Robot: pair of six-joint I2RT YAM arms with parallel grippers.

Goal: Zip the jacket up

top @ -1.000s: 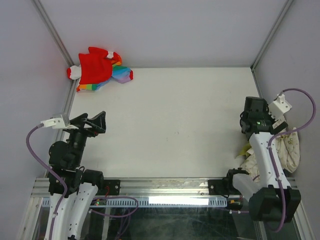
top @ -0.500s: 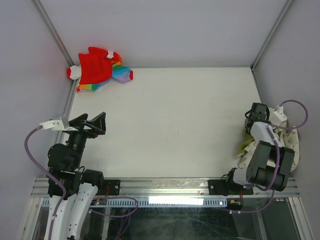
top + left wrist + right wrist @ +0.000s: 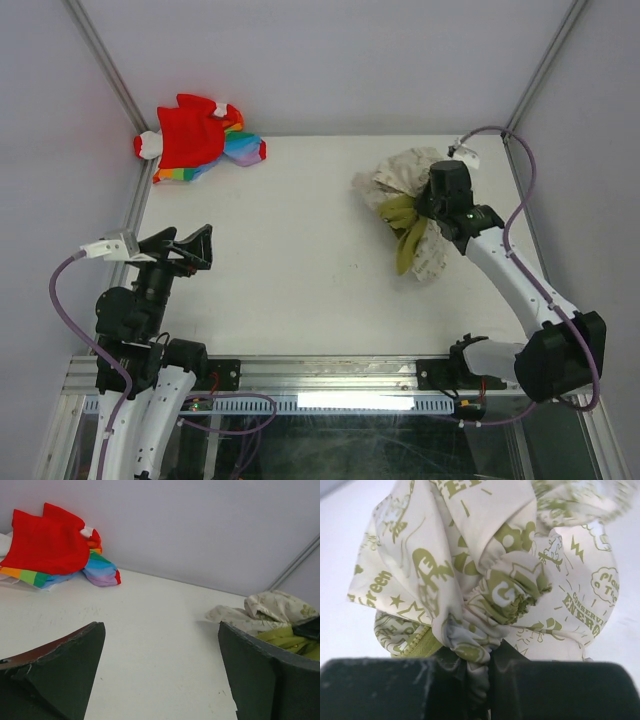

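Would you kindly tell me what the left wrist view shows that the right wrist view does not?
Only the left wrist view shows the red and rainbow garment and the open left fingers, holding nothing. Only the right wrist view shows the right fingers pinching a fold of the jacket, its olive printed lettering readable. Both show the jacket; in the left wrist view it sits small at the right edge.

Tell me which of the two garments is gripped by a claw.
The cream jacket with olive print, pinched in the right claw; the red-and-rainbow garment lies alone in the far-left corner.
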